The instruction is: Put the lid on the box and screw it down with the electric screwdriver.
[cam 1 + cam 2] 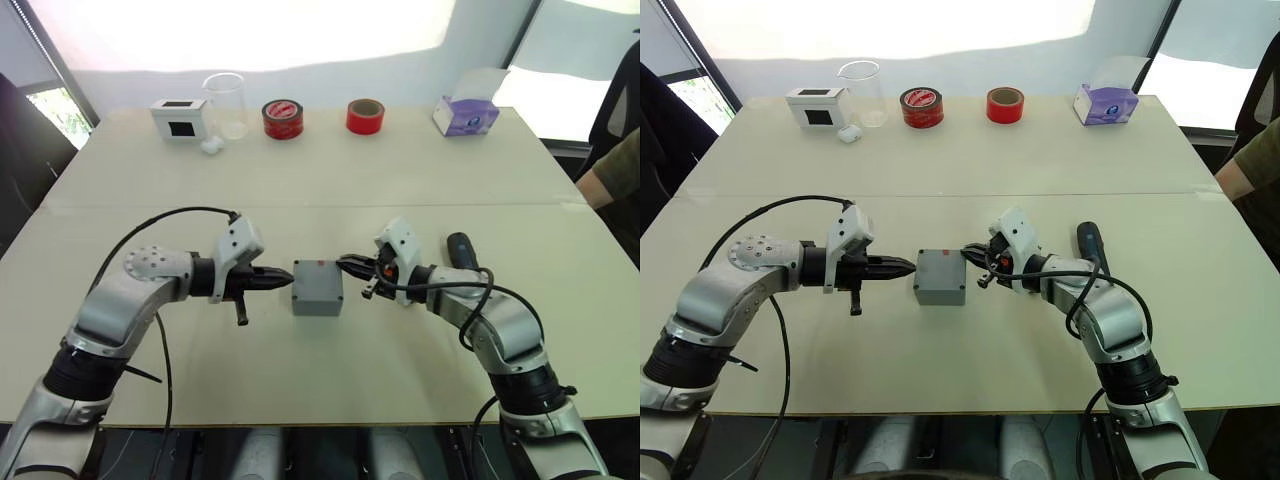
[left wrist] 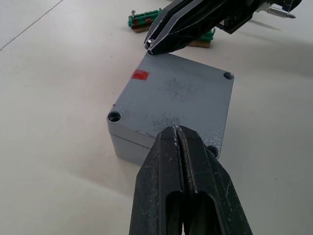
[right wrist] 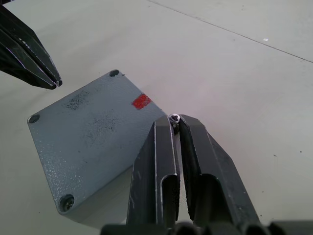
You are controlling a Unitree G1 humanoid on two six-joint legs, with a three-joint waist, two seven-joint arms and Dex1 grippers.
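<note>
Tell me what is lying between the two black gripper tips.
The grey square box, lid already on, sits between the left gripper and right gripper, as the left eye view shows.

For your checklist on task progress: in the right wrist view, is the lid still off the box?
No, the lid already sits on the box, covering its hollow, with a screw head seated in one corner.

Both head views look forward and down over the surface from above. Each wrist view looks along its own jaws, close in, from opposite sides. All four share the box.
</note>
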